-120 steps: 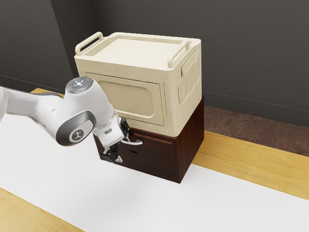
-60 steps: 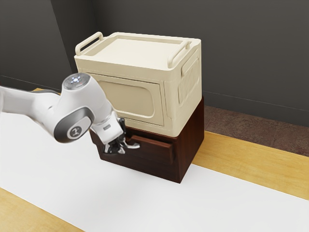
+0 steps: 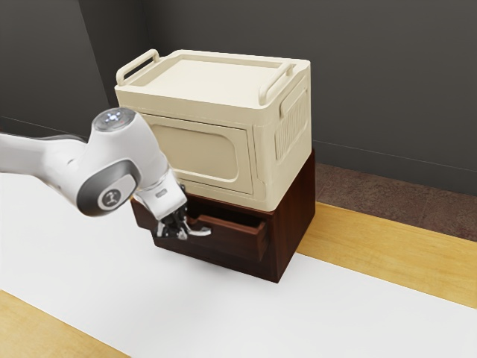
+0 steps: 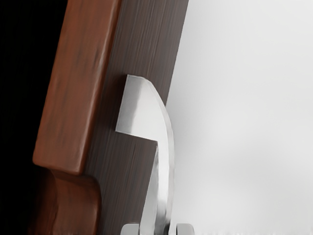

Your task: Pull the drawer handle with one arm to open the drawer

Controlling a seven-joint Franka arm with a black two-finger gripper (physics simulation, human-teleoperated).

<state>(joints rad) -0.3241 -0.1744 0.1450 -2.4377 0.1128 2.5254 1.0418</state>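
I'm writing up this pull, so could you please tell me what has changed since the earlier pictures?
The drawer has slid out of its dark wooden cabinet, toward the exterior view's lower left, and the arm has drawn back with it. The fingers, wide apart at first, have closed on the handle. The cream box on top and the cabinet stayed put.

Plain dark-grey walls (image 3: 387, 89) rise at the far side behind a mottled reddish-brown floor (image 3: 402, 194); a flat white covering (image 3: 373, 313) crosses the yellow wooden table (image 3: 417, 253).

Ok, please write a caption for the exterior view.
Gripper on the handle, the drawer partly open beneath a cream box.
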